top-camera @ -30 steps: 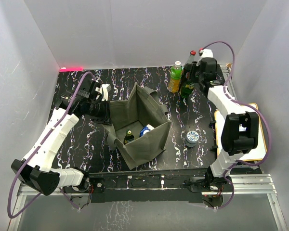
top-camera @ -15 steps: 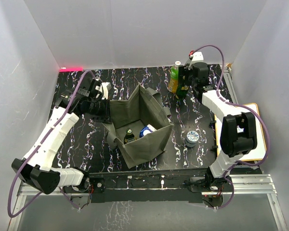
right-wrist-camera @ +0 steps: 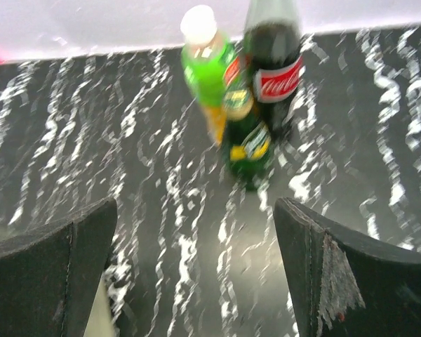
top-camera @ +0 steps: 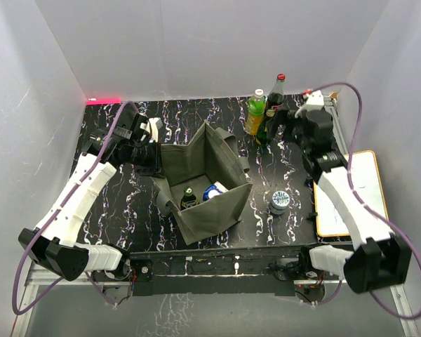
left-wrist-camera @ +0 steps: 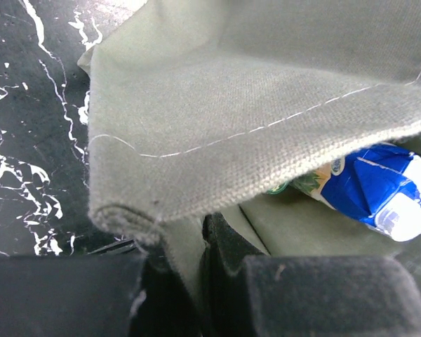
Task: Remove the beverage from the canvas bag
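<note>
Clamping canvas bag [top-camera: 212,210] with left tool [top-camera: 154,156], right tool [right-wrist-camera: 194,225] agape

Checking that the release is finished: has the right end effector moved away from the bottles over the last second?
Yes. The right end effector has backed off rightward from the three standing bottles, jaws open, uncovering the cola bottle.

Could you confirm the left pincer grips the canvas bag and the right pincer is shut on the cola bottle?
No: the right pincer is open, clear of the cola bottle, per the right wrist view; the left pincer does grip the canvas bag.
</note>
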